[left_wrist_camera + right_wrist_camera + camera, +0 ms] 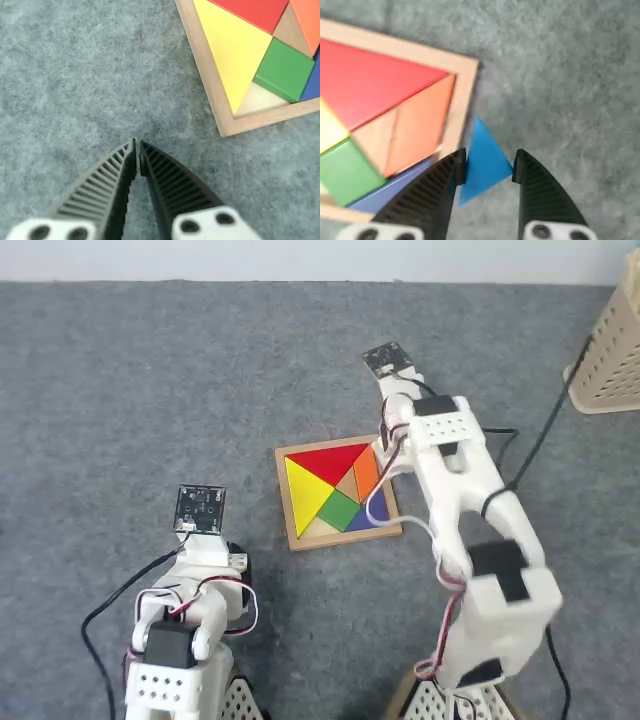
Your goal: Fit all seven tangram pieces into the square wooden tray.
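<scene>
While the grey bench carries everything, only its carpet-like nap lies under both arms.

Square wooden tray: just beside the right end effector, with its rim next to one finger. It sits near the left end effector, ahead and off to one side.

Left end effector: clenched, tips almost meeting, nothing in it, over bare bench.

Seated flat in the tray are the red triangle, yellow triangle, orange piece, green square and a violet-blue piece. The violet-blue piece is nearest the right end effector. Two pale triangular patches sit among them; cannot tell whether they are bare tray floor or unpainted pieces.

Blue triangle: between the right end effector's fingers, outside the tray and just off its rim. It appears grasped, with one finger on a straight edge and the other at a corner.

Handling (judgement): small, thin, rigid, very light and not fragile. The painted surface is smooth, so probably slippery. The corner contact acts as a pivot, so the piece may swivel in the grip. The best hold is mid-edge against the opposite apex, with a moderate squeeze, keeping the piece level for entry into the tray.
</scene>
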### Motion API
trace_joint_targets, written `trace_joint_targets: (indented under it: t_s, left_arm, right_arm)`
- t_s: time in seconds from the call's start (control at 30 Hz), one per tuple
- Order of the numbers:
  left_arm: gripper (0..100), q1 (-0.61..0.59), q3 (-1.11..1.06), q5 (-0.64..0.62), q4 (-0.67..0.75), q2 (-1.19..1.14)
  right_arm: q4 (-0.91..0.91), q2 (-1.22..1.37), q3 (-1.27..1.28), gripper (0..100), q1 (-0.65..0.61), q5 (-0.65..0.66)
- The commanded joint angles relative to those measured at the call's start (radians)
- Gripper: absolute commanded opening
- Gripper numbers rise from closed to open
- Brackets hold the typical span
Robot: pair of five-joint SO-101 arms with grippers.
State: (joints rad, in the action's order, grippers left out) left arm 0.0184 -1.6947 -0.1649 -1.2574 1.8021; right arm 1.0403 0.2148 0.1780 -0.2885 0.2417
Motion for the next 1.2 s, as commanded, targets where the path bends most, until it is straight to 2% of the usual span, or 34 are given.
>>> trace_joint_targets:
  t_s: [0.0, 0.13, 0.23, 0.4, 0.63, 0.9, 1.17]
  left_arm:
    - [1, -0.002, 0.008, 0.005, -0.005, 0.015]
    - [1, -0.002, 0.008, 0.005, -0.005, 0.015]
    - [1, -0.002, 0.008, 0.005, -0.005, 0.015]
    - [1, -0.002, 0.008, 0.005, -0.005, 0.015]
    - [1, -0.002, 0.008, 0.005, -0.005, 0.015]
    - [1, -0.002, 0.008, 0.005, -0.005, 0.015]
    - [1, -0.002, 0.008, 0.005, -0.005, 0.015]
  right_arm:
    - [-0.064, -0.199, 0.1, 13.3, -0.085, 0.014]
    - [-0.139, -0.288, 0.239, 13.3, -0.211, 0.023]
    - [-0.156, -0.298, 0.285, 13.3, -0.297, 0.098]
    - [-0.16, -0.298, 0.315, 13.3, -0.386, 0.132]
    - [-0.173, -0.298, 0.315, 13.3, -0.409, 0.143]
    - [-0.242, -0.297, 0.368, 13.3, -0.41, 0.425]
    - [-0.245, -0.297, 0.396, 13.3, -0.46, 0.453]
